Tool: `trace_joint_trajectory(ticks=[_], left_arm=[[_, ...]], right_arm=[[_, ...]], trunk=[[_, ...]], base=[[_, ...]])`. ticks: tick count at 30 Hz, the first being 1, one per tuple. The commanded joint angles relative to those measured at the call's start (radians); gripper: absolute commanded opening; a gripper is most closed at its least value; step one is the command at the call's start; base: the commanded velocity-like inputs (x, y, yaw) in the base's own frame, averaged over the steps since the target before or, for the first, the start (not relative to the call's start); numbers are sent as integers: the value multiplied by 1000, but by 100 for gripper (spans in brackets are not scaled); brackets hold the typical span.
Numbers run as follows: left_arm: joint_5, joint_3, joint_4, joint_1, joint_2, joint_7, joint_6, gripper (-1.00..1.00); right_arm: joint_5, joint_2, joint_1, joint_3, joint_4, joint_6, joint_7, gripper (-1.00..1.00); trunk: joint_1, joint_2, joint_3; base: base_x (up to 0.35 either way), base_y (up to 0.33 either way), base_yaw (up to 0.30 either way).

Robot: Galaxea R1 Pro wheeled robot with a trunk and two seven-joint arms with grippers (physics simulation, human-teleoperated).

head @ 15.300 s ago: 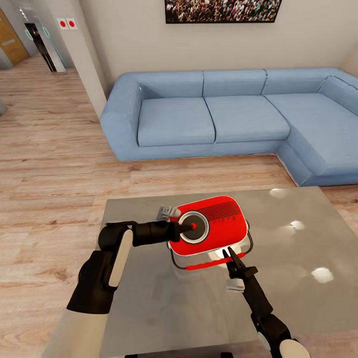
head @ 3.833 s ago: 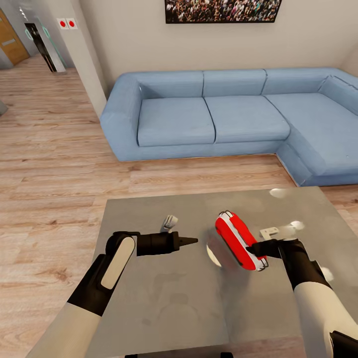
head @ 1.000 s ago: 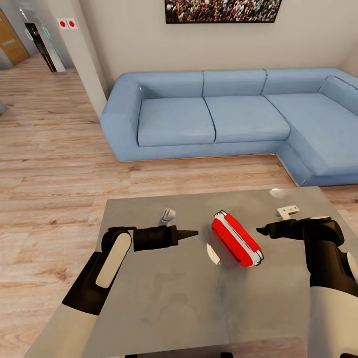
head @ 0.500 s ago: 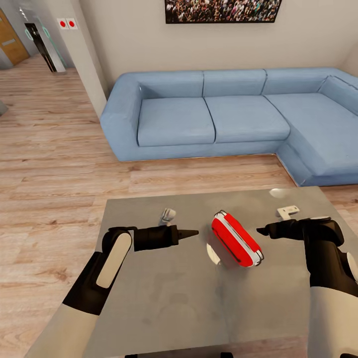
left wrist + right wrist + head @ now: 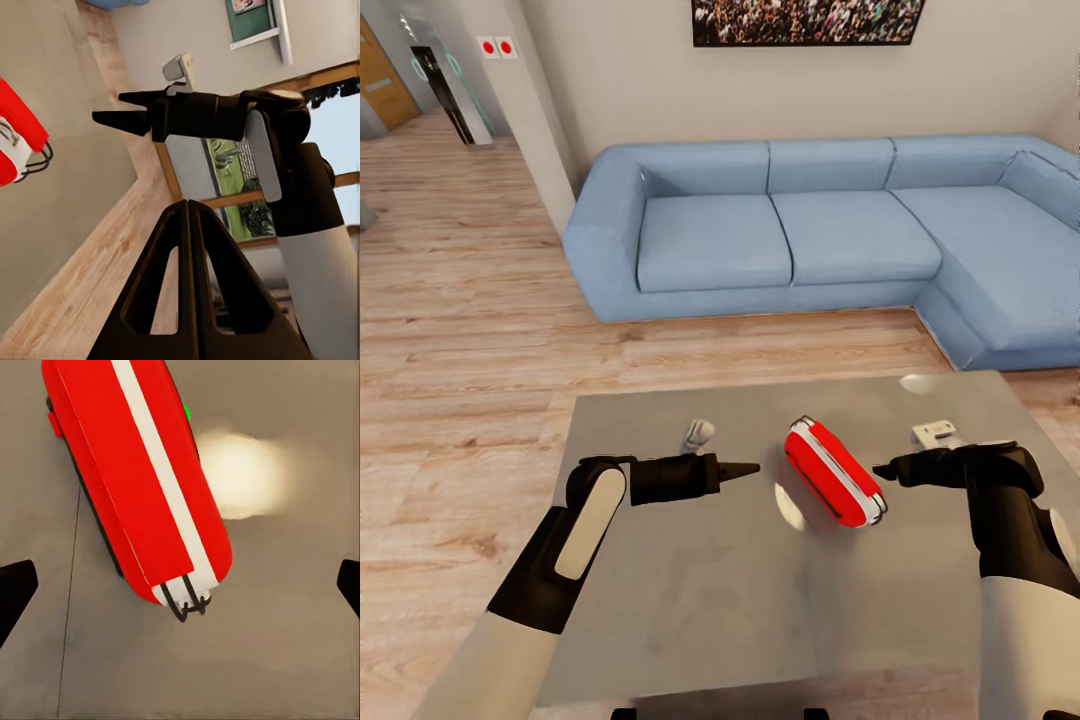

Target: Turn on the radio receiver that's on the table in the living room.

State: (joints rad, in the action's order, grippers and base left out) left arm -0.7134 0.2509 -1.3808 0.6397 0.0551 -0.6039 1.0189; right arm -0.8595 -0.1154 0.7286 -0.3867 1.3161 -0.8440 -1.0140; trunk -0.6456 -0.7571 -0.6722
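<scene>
Progress: the radio receiver point(image 5: 834, 471) is seen standing on edge on the coffee table point(image 5: 660, 600); whether it has been switched on cannot be told.
Radio position: between both end effectors, touching neither.
Left end effector point(image 5: 745, 468): fingers pressed together, empty, beside the radio.
Right end effector point(image 5: 882, 470): fingers spread wide, just beside the radio.

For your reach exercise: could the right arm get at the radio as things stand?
Probably yes. The right tool hangs open beside the radio, with bare table between them and nothing blocking.
</scene>
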Motion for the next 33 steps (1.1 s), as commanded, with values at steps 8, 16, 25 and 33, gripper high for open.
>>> trace_joint_trajectory(ticks=[8, 16, 25, 33], left_arm=[[-5, -1, -4, 0, 0, -1, 3, -100], [0, -1, -4, 0, 0, 2, 1, -100], [3, -1, -4, 0, 0, -1, 0, -100], [5, 1, -4, 0, 1, -2, -1, -100]], right_arm=[[0, -1, 0, 0, -1, 0, 0, 100], [-2, -1, 0, 0, -2, 1, -3, 100], [-2, -1, 0, 0, -2, 0, -3, 100], [4, -1, 0, -1, -2, 3, -3, 100]], trunk=[[0, 0, 0], [0, 0, 0], [0, 0, 0], [0, 0, 0]], base=[[-327, 0, 0], [-347, 0, 0], [-205, 0, 0], [-13, 0, 0]])
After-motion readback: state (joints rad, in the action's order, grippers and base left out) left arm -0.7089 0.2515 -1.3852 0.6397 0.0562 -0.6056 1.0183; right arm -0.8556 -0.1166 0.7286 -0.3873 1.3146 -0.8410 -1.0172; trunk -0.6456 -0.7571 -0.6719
